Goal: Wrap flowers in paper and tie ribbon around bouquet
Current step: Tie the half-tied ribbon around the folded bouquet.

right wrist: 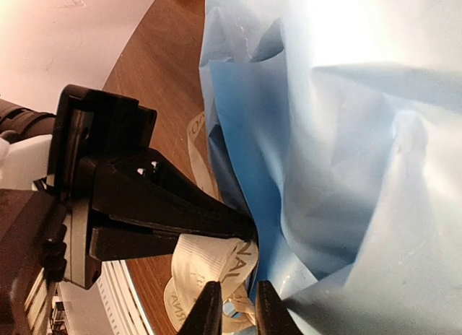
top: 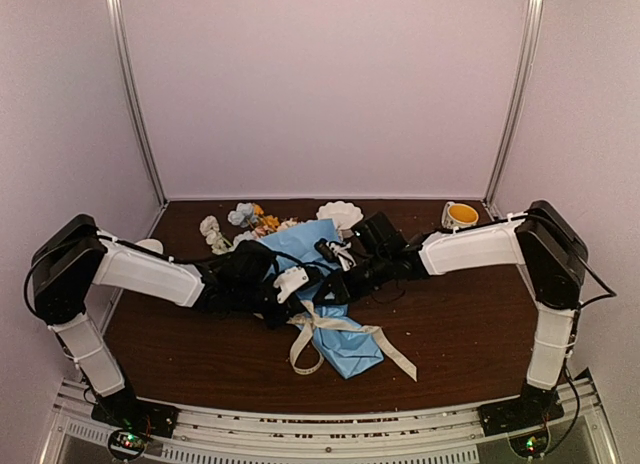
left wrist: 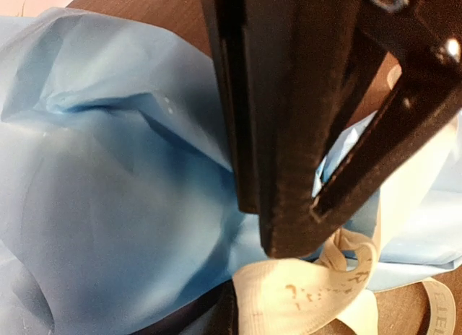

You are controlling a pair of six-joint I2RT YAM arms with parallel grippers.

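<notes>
Your wrapping looks done: the paper [top: 300, 242] encloses the flowers [top: 245, 219] mid-table, blooms poking out at the far-left end. The ribbon [top: 340, 324] crosses the narrow part, tails trailing toward you, but no tidy bow shows yet. Your left gripper [left wrist: 312, 212] is pressed together, apparently pinching the ribbon. Your right gripper [right wrist: 234, 310] stands narrowly apart around a fold, and you cannot tell whether it grips.

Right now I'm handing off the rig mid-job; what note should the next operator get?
Left claw: shut, apparently pinching the ribbon against the paper.
Right claw: nearly closed around a ribbon strand; grip unclear.
Flowers: wrapped in the paper mid-table, blooms poking out the far end.
Done: wrapping, ribbon looped on.
To do: tighten and finish the bow; tails lie loose.
</notes>
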